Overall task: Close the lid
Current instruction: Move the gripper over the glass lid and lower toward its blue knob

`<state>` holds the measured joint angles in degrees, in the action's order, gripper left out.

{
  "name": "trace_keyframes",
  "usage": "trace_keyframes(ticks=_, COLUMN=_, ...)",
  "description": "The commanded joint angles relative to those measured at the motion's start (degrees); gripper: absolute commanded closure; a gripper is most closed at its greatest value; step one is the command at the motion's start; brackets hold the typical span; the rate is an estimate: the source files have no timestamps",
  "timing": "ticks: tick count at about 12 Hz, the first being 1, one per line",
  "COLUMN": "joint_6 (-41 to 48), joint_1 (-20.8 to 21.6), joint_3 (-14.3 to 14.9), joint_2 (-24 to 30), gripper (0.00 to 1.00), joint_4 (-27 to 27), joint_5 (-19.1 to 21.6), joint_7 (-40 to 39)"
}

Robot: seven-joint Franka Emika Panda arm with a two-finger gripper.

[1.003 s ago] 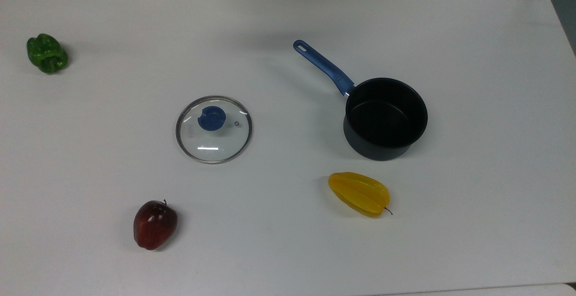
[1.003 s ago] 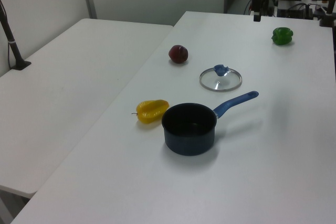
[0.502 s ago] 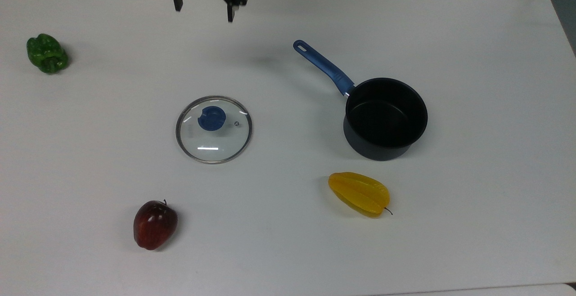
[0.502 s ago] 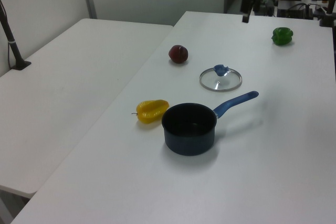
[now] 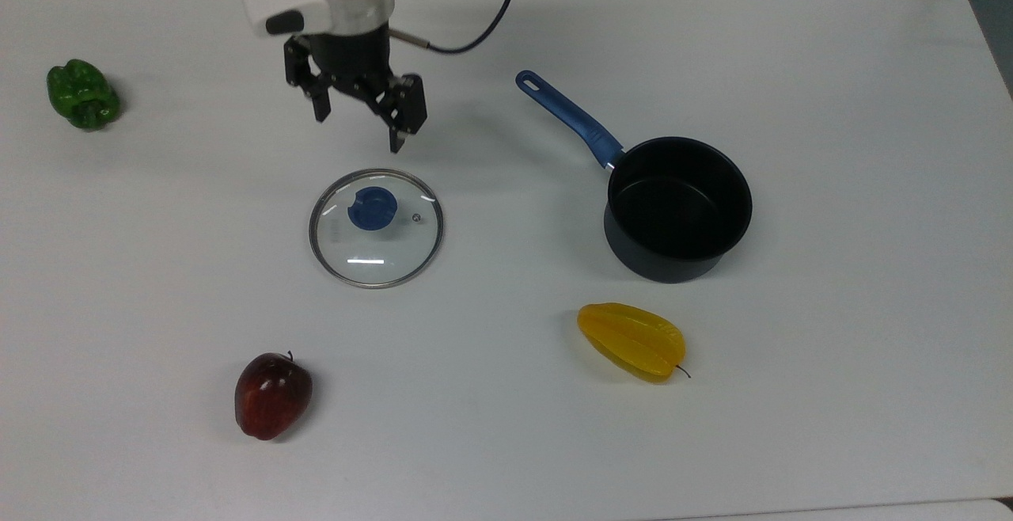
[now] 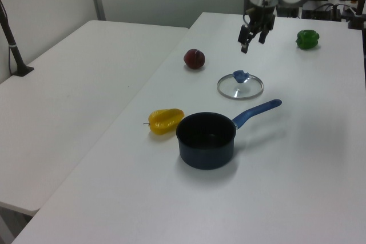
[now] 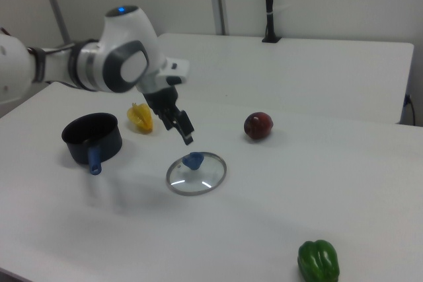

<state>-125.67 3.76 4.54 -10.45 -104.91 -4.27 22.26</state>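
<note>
The gripper (image 5: 360, 125) has come down from the table's far edge and hangs above the lid (image 5: 376, 228), fingers spread wide and empty. In the top view, left to right: green pepper (image 5: 82, 94), apple (image 5: 272, 394), the lid flat on the table (image 5: 506, 442), starfruit (image 5: 631, 340), and the open saucepan (image 5: 677, 208).
</note>
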Motion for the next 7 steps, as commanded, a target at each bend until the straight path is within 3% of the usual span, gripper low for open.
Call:
trace_keyframes(ticks=1, joint_6=-5.36, joint_1=-0.86, joint_3=-0.06, joint_2=-4.66, gripper=0.0, joint_4=0.06, joint_5=-0.21, joint_7=1.91)
trace_keyframes(ticks=7, joint_6=-13.72, joint_1=-0.42, joint_3=-0.06, joint_2=-12.05, gripper=0.0, joint_4=0.23, joint_5=-2.14, joint_7=5.33)
